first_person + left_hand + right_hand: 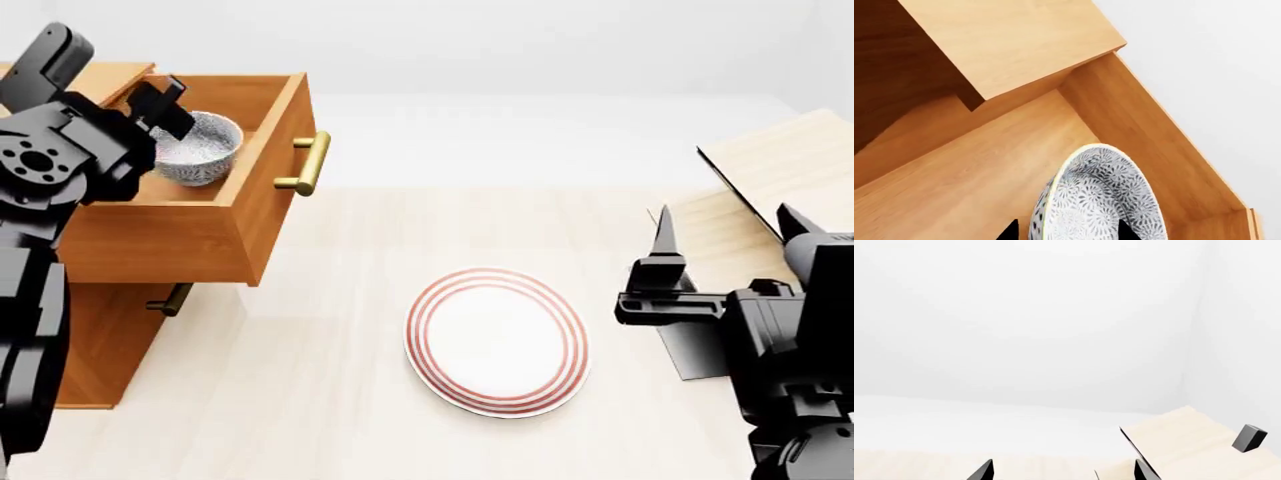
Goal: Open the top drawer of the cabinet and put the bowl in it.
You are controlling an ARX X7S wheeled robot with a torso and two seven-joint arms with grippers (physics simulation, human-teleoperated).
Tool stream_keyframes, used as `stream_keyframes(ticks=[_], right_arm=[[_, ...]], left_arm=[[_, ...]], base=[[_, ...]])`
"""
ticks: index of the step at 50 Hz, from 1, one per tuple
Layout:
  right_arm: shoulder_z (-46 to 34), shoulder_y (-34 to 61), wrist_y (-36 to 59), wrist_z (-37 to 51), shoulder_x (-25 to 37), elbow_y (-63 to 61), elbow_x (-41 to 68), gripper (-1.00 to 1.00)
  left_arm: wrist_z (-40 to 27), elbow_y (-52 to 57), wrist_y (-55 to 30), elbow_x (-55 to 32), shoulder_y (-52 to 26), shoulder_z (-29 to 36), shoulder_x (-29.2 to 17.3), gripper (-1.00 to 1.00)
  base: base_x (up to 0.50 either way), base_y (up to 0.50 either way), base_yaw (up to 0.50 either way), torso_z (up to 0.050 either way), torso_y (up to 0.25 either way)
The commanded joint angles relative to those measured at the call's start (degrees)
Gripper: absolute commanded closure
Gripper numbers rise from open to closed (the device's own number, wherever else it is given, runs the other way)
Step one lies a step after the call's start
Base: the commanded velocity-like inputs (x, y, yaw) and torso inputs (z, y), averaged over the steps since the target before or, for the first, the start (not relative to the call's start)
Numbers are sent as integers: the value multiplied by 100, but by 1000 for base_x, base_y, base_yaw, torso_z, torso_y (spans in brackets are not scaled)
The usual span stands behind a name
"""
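Left arm is reaching up and over the cabinet (94, 330), its forearm crossing above the pulled-out top drawer (234, 235). The left gripper (171, 110) is sitting over the drawer's open cavity, fingers open around the rim of the bowl (198, 148): one finger is lying inside the rim and the other outside it, as the left wrist view shows with the two dark fingertips (1009, 231) straddling the bowl's wall. The bowl is inside the drawer's walls; whether it is touching the drawer floor cannot be told. In the left wrist view the bowl (1101, 200) is appearing tilted, close to the drawer's side wall (1147, 145).

The drawer's brass handle (307, 165) is projecting toward the table (334, 400).

Right arm is holding low at the right side, wrist roughly level, the right gripper (727, 235) pointing away from the robot with its fingers spread apart and grasping nothing. It is hovering near the pale rack (787, 165). In the right wrist view both fingertips (982, 472) are showing wide apart.

The red-ringed plate (498, 340) is lying flat on the table between the two arms.
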Motion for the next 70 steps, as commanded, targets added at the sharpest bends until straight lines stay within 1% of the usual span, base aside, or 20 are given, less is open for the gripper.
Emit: stream_keyframes(ticks=[1, 12, 15, 19, 21, 26, 32, 36, 41, 48, 49, 51, 57, 64, 70], right_arm=[[-34, -19, -32, -21, -12, 33, -43, -100], [-38, -41, -57, -22, -7, 37, -50, -100], [-28, -53, -66, -18, -1, 35, -44, -100], [-33, -23, -52, -6, 5, 26, -27, -100], [-47, -1, -46, -7, -1, 33, -30, -100], [-125, 81, 17, 11, -21, 20, -27, -100], [-132, 105, 22, 24, -20, 1, -5, -100], [-136, 91, 13, 26, -17, -9, -9, -100], [-107, 73, 15, 64, 12, -83, 36, -100], [-290, 66, 0, 27, -88, -125, -106, -100], [-285, 63, -11, 32, -89, -128, -119, -100], [-275, 76, 10, 97, -74, -172, -141, -100], [-180, -51, -108, 123, -15, -397, -145, -100], [56, -100, -75, 401, 195, -847, 147, -100], [111, 117, -5, 872, 572, -1240, 621, -100]], left_arm=[[108, 9, -24, 238, -33, -219, 25, -100], [162, 36, -76, 419, -111, -344, 16, -100], [89, 279, -157, 403, -100, -360, -45, -100], [-559, 1730, -563, 117, 321, -514, -309, -100], [-815, 2246, -707, 6, 443, -571, -397, -100], [-1210, 3348, -1025, -181, 610, -602, -573, -100], [-1501, 4411, -1414, -383, 741, -569, -763, -100], [-1728, 5314, -1780, -593, 931, -516, -967, -100], [-1761, 6158, -2081, -703, 1175, -374, -1200, -100], [-1947, 7453, -2224, -1084, 1791, -511, -1567, -100], [-1947, 7453, -2224, -1084, 1791, -511, -1567, -100], [-1957, 8019, -2275, -1236, 2058, -564, -1751, -100], [-1927, 9056, -2303, -1493, 2692, -710, -2185, -100], [-1956, 10026, -2211, -1759, 3321, -1014, -2652, -100], [-2088, 10701, -2160, -2216, 3644, -1362, -3061, -100]], base=[[0, 0, 0, 0, 0], [0, 0, 0, 0, 1], [0, 0, 0, 0, 0], [0, 0, 0, 0, 0], [0, 0, 0, 0, 0], [0, 0, 0, 0, 0], [0, 0, 0, 0, 0], [0, 0, 0, 0, 0], [0, 0, 0, 0, 0], [0, 0, 0, 0, 0], [0, 0, 0, 0, 0], [0, 0, 0, 0, 0], [0, 0, 0, 0, 0], [0, 0, 0, 0, 0], [0, 0, 0, 0, 0]])
